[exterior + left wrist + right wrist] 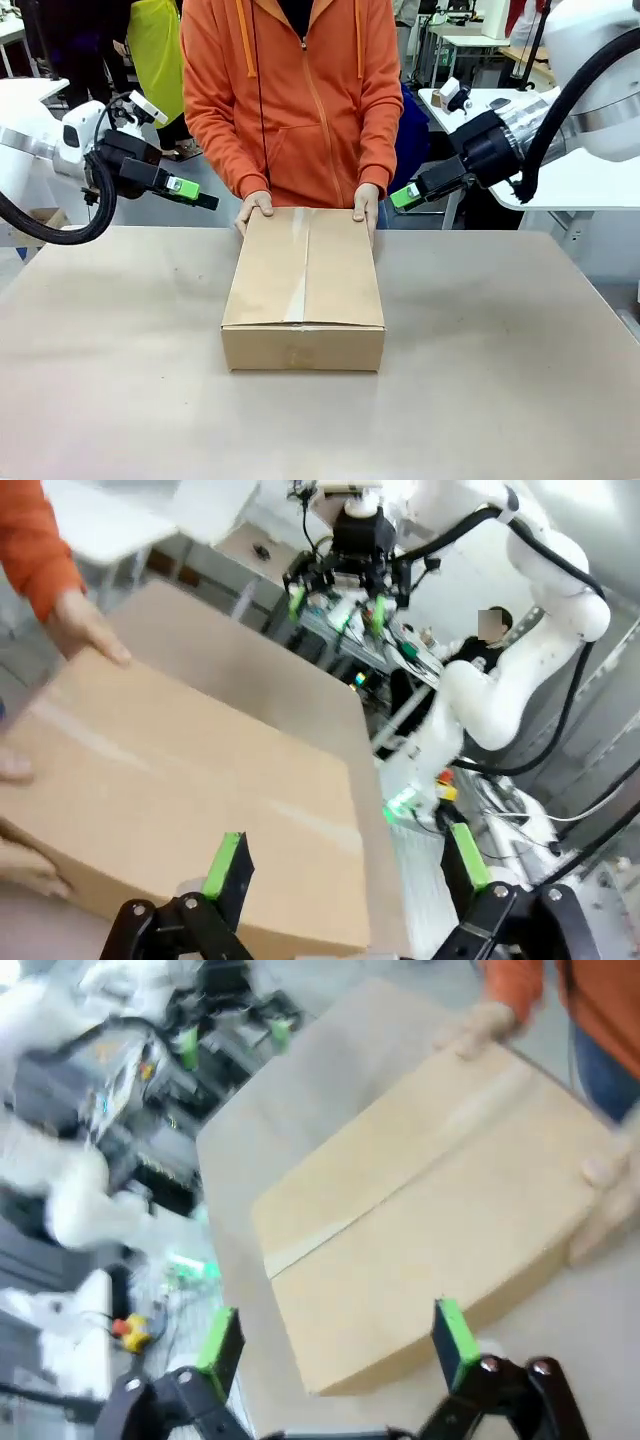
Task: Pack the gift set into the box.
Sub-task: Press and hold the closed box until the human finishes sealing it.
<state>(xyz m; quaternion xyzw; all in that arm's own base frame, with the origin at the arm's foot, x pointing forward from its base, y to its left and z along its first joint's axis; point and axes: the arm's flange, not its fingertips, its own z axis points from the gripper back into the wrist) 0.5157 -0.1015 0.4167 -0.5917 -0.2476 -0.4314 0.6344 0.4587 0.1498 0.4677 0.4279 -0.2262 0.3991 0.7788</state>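
Green-padded fingers (pixel 228 865) apart above flat-topped, rectangular brown cardboard carton (pixel 305 290).

Box (pixel 345 270): brown cardboard, oblong, low. Sits flat on desk (pixel 120 380), long sides running from far edge toward near edge, midway between left and right edges. Far end at far edge; near end well short of near edge. Top flaps (pixel 262 285) down, meeting at lengthwise seam; pale tape (pixel 297 300) along it. Thin gap under flaps at near end.
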